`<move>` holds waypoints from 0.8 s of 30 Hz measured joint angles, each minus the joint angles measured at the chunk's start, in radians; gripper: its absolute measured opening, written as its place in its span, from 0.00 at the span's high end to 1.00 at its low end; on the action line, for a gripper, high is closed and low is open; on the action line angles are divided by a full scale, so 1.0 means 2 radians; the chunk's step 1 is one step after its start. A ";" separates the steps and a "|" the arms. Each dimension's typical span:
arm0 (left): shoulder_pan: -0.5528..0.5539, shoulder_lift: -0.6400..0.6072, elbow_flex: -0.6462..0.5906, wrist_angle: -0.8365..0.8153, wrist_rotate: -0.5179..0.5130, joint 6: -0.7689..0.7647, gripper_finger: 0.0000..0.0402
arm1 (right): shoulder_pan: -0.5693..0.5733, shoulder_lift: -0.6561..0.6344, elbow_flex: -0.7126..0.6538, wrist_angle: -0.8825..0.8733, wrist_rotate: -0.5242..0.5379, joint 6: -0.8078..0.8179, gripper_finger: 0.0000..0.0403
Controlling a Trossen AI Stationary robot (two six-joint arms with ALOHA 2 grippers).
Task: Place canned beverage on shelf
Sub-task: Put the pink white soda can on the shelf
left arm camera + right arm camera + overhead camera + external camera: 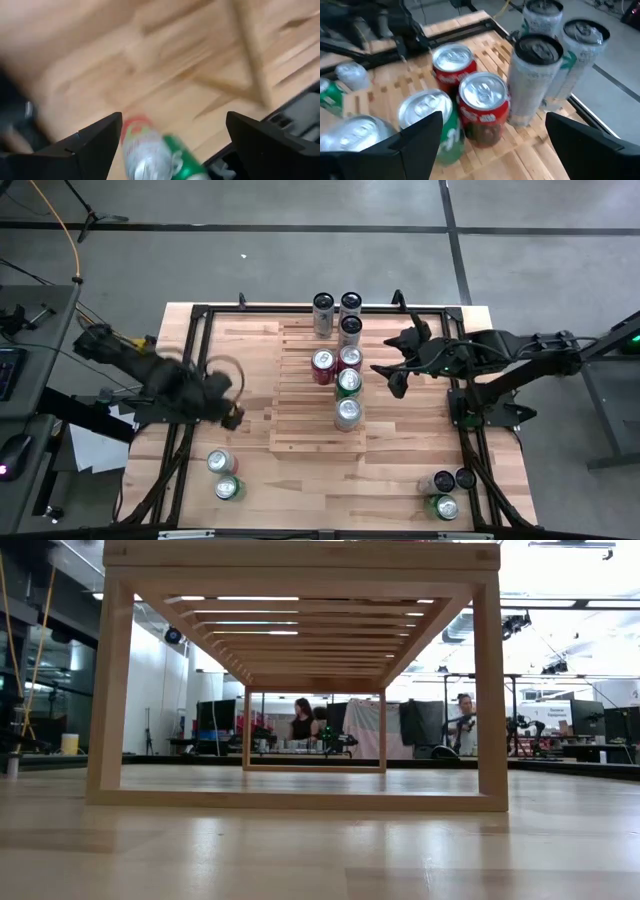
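The pale slatted shelf (pixel 300 395) stands mid-table and holds several upright cans: three tall pale ones (pixel 350 330), two red (pixel 322 366), one green (pixel 348 383) and one silver (pixel 348 413). My left gripper (pixel 232 408) is open and empty over the table, left of the shelf. In its wrist view (pixel 172 117), a silver-and-red can (pixel 142 150) and a green can (pixel 185 162) stand on the table ahead of it. My right gripper (pixel 388 378) is open and empty just right of the shelf's cans. Its wrist view (pixel 492 117) faces a red can (pixel 484 107).
Two cans (pixel 225 475) stand on the table at the near left and three cans (pixel 445 490) at the near right. A black metal frame (pixel 185 360) runs along the table's edges. The low view looks under the shelf (pixel 300 680) to people in the room beyond.
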 joint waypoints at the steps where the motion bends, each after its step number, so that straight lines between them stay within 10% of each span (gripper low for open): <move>1: -0.021 0.010 0.000 -0.004 0.003 -0.035 0.13 | -0.001 0.000 -0.002 -0.002 0.000 0.000 0.16; 12: -0.202 0.098 0.000 0.005 0.020 -0.360 0.13 | -0.030 0.000 -0.003 -0.009 -0.004 -0.031 0.16; 24: -0.211 0.152 0.001 0.024 0.034 -0.367 0.13 | -0.054 0.000 -0.003 -0.009 -0.017 -0.038 0.16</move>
